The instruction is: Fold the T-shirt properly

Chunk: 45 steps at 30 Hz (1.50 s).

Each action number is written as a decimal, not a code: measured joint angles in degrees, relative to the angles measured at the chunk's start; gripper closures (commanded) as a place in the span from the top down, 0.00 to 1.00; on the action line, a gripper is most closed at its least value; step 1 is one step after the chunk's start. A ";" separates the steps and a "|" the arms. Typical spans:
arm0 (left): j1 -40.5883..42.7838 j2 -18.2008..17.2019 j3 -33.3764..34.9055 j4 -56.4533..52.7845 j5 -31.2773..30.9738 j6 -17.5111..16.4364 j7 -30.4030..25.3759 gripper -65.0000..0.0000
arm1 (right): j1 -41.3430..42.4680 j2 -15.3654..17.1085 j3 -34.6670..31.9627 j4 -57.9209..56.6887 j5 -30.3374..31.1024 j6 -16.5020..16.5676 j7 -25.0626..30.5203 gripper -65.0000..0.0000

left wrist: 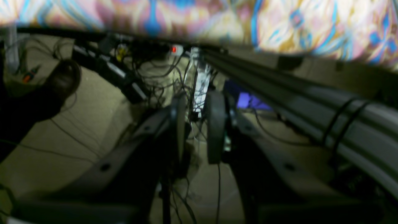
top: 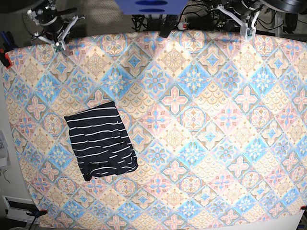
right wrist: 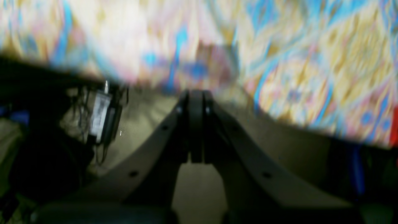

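The T-shirt [top: 100, 141], dark navy with thin white stripes, lies folded into a compact rectangle on the left part of the table in the base view. It does not show in either wrist view. My left gripper [left wrist: 196, 102] is open by a narrow gap and empty, and hangs past the table's far edge at the back right [top: 250, 31]. My right gripper [right wrist: 196, 93] is shut and empty, at the back left corner [top: 58, 45]. Both grippers are far from the T-shirt.
A pastel orange-and-blue tile-patterned cloth [top: 201, 120] covers the whole table and shows blurred in both wrist views [left wrist: 311, 28] [right wrist: 279, 62]. Cables and a power strip [left wrist: 174, 49] lie on the floor behind the table. A blue box [top: 151, 5] stands at the back centre.
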 measured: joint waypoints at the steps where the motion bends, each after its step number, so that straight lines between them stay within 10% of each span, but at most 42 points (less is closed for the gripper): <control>1: 0.17 -0.13 0.00 -0.11 0.31 0.02 0.02 0.18 | -0.76 -0.48 0.31 -0.61 0.07 -0.02 0.39 0.00; 12: -3.10 -3.06 5.42 -16.15 4.85 0.00 -7.78 0.18 | -0.76 -3.43 0.85 -23.30 0.20 0.04 1.66 0.00; 33: -28.92 -5.44 27.65 -76.98 10.84 0.09 -36.41 0.18 | 26.43 -8.09 0.74 -83.10 -0.24 0.22 30.25 0.00; 45: -40.39 -5.20 44.02 -96.76 10.82 0.48 -52.17 0.18 | 31.10 -11.93 0.92 -91.17 -0.20 -0.83 38.27 0.00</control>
